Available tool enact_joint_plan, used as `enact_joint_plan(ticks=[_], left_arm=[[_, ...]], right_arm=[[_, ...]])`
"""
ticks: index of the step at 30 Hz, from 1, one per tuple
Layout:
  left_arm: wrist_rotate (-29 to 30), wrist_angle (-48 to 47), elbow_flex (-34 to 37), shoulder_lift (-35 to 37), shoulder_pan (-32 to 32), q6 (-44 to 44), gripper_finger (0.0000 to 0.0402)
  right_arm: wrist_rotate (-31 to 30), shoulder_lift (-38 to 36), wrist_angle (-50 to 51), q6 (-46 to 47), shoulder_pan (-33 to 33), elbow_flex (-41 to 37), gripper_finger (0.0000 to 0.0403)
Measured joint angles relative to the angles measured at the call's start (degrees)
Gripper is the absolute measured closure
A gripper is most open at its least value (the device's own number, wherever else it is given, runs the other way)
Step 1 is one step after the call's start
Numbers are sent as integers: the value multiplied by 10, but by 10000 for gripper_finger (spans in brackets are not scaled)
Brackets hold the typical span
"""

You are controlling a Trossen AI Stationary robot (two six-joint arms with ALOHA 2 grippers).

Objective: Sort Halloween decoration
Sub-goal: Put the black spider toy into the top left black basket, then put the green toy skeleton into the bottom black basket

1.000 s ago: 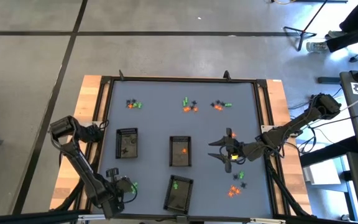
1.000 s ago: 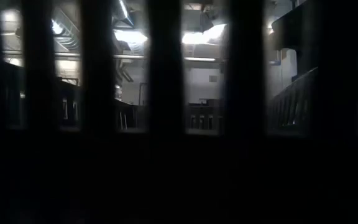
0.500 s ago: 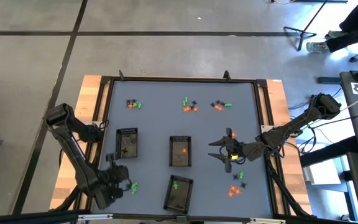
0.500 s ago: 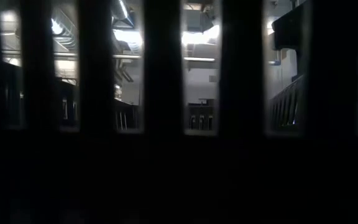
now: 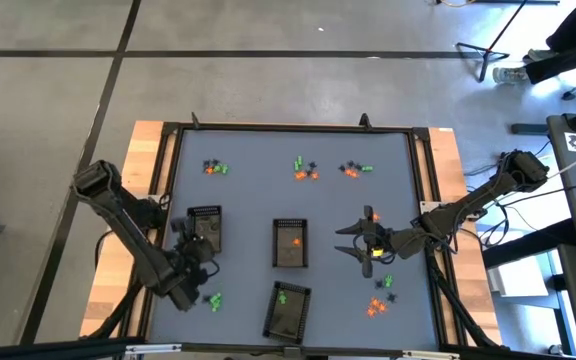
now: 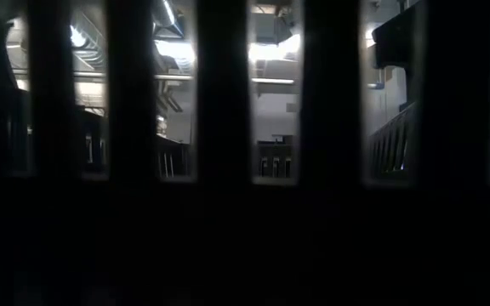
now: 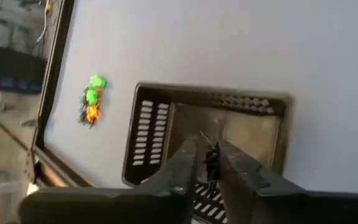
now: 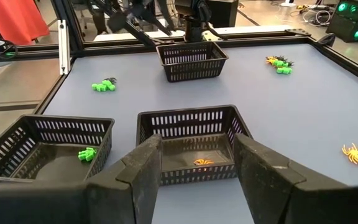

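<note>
Halloween decoration (image 5: 305,171), tiny orange, green and black plastic trinkets, dots the grey tabletop (image 5: 258,185); left gripper (image 7: 207,167) seemingly pinches a black trinket (image 7: 212,159) over a dark slotted tray (image 7: 148,124); right gripper (image 8: 194,163) spread.

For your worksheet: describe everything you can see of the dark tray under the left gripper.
The left tray is a small, dark rectangular basket, plastic by its look, with slotted walls and a plain floor. It sits flat on the grey table, left of the middle tray. The left gripper hangs over it, a small black trinket between its fingers.
</note>
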State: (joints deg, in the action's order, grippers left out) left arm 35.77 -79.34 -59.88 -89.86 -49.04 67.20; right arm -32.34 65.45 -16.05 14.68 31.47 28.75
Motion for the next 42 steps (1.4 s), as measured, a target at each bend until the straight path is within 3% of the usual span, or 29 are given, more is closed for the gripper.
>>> enact_joint_plan(ticks=[13, 19, 26, 42], left_arm=[[-27, 61, 34, 0, 19, -18, 212], [-90, 162, -6, 0, 18, -19, 172], [-200, 292, -26, 0, 14, -19, 147], [-205, 352, -26, -119, -13, 9, 134]], right_arm=[[0, 0, 0, 0, 0, 0, 207], [0, 0, 0, 0, 0, 0, 207], [0, 0, 0, 0, 0, 0, 207], [0, 0, 0, 0, 0, 0, 207]])
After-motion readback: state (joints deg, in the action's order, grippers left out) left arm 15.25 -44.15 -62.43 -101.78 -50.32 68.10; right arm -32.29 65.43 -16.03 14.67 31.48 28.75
